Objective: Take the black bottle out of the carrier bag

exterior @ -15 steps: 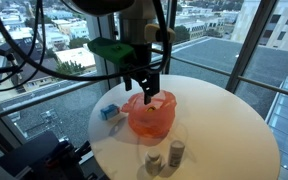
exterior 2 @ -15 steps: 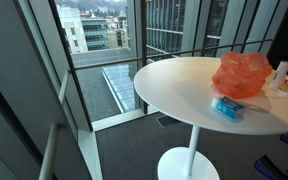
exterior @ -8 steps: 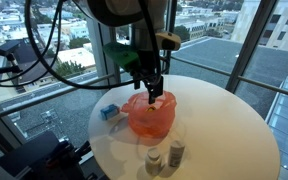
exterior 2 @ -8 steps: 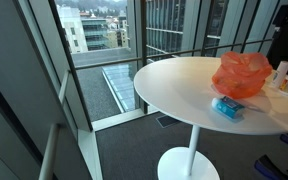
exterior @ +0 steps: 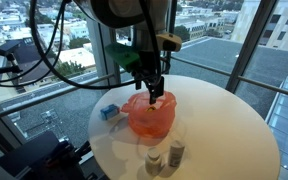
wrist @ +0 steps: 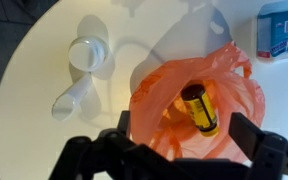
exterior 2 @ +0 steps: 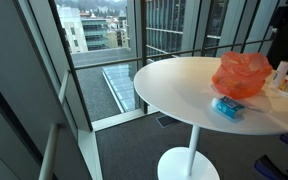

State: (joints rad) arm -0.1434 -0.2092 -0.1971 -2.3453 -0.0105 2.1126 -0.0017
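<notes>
An orange carrier bag [exterior: 150, 115] sits on the round white table [exterior: 224, 130]; it also shows in an exterior view [exterior 2: 241, 75] and in the wrist view [wrist: 164, 110]. Inside its open mouth lies a black bottle with a yellow label [wrist: 198, 108], on its side. My gripper [exterior: 154, 95] hangs right above the bag's mouth, open, with a finger on each side of the opening [wrist: 184, 135]. It holds nothing.
A blue and white box [exterior: 109, 112] lies beside the bag, also in the wrist view [wrist: 279, 30]. Two small bottles [exterior: 165, 156] stand near the table's edge; in the wrist view they show from above. Windows surround the table.
The gripper moved down and slightly toward the bag's mouth a second ago. It has stayed nearly still over the last half second.
</notes>
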